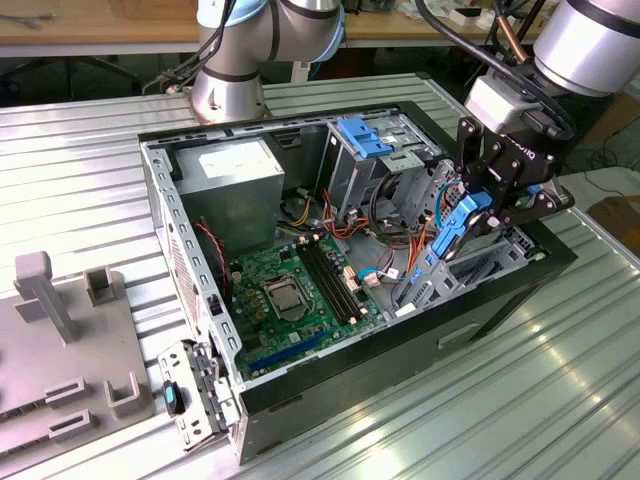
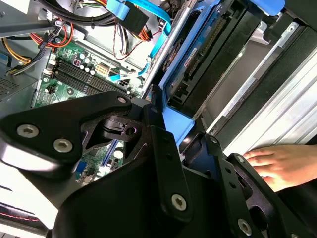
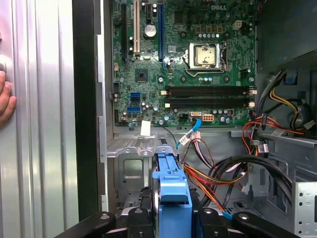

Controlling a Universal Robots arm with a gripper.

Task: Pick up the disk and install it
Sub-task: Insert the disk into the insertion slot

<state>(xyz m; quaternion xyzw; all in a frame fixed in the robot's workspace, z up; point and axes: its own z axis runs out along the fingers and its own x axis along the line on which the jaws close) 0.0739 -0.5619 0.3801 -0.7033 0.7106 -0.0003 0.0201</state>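
Blue-framed disk (image 1: 452, 232) clamped in pincer (image 1: 480, 207)

- disk (image 3: 171, 196), blue plastic frame, seen edge-on, held in claw (image 3: 171, 218)
- black fingers (image 3: 144, 218) press the frame from both sides
- disk hangs over silver drive bay (image 3: 130, 153) inside open computer case (image 3: 89, 99)
- green motherboard (image 3: 148, 74) lies flat in case, with CPU in its socket (image 3: 204, 54) and black RAM slots (image 3: 208, 91)
- blue data cable (image 3: 194, 130) loose at board edge, just beyond disk
- bundle of orange, red and black cables (image 3: 233, 173) just beside disk
- ribbed metal table (image 3: 44, 148) outside black case wall
- person's hand (image 3: 5, 101) rests on table, well apart from claw
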